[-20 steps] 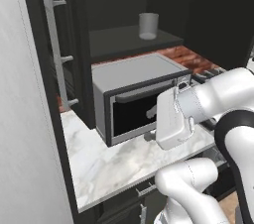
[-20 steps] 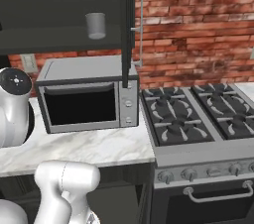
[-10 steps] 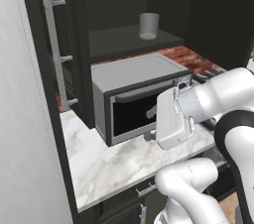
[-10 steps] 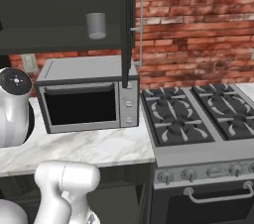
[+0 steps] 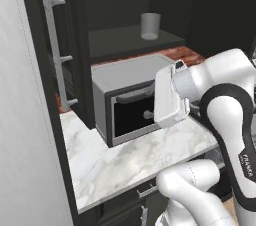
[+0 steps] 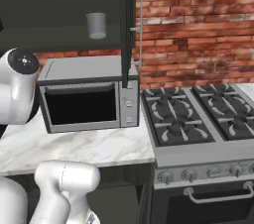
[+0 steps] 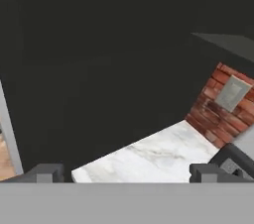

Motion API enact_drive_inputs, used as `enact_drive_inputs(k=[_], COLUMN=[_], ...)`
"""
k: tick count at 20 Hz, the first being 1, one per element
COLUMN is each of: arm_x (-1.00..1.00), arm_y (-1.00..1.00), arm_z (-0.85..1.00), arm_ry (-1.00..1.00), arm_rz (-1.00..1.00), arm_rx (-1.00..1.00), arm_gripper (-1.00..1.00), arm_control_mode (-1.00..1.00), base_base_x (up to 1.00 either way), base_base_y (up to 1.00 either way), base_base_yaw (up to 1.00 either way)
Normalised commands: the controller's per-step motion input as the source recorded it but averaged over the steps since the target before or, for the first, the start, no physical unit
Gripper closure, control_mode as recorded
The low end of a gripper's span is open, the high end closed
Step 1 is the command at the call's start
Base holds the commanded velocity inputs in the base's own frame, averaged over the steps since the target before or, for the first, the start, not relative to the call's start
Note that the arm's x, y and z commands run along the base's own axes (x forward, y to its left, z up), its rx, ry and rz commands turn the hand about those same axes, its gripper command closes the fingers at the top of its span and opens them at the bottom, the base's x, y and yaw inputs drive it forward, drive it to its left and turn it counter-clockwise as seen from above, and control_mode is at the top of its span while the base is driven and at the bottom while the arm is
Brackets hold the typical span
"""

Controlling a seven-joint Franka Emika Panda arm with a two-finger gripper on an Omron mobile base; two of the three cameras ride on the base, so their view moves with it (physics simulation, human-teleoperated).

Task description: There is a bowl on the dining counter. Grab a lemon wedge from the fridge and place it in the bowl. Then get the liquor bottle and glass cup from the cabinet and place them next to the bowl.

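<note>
One item in sight: glass cup [image 5: 150, 25], standing alone on the open cabinet shelf [image 5: 125, 40] above the microwave [image 6: 87, 100].
Cup's look: short, pale grey, plain cylinder, upright, near the shelf's front edge; likely light and easy to tip.
Other task things: bowl, lemon wedge and liquor bottle cannot be placed from these views.
Progress: judged early or mid-way for the cabinet part; the cup is not yet taken, and whether the lemon step is finished cannot be told.
Tool [image 7: 124, 172]: fingers spread wide, nothing between them, facing dark cabinet and the marble counter [image 7: 149, 153] near its back corner by the brick wall [image 7: 218, 104].
Left to do: reach up to the shelf, grip the cup, carry it off.
</note>
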Motion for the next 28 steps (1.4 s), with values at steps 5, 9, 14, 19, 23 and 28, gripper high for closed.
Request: enact_drive_inputs(k=[5, 9, 14, 19, 23, 28], arm_x=[0.36, 0.24, 0.14, 0.37, 0.61, 0.63], arm_y=[-0.13, -0.19, -0.35, -0.54, -0.48, -0.09], arm_z=[0.61, 0.4, 0.16, 0.04, 0.0, 0.11], arm_ry=[-0.33, -0.34, -0.35, -0.37, -0.29, -0.18], arm_rz=[0.1, 0.15, 0.21, 0.25, 0.19, 0.02], arm_rx=[-0.28, -0.29, -0.26, -0.23, -0.23, -0.13], arm_gripper=[-1.0, -1.0, -1.0, -1.0, -1.0, -1.0], arm_control_mode=[-1.0, -1.0, -1.0, -1.0, -1.0, -1.0], base_base_x=[0.0, 0.0, 0.0, 0.0, 0.0, 0.0], base_base_y=[0.0, 0.0, 0.0, 0.0, 0.0, 0.0], base_base_yaw=[0.0, 0.0, 0.0, 0.0, 0.0, 0.0])
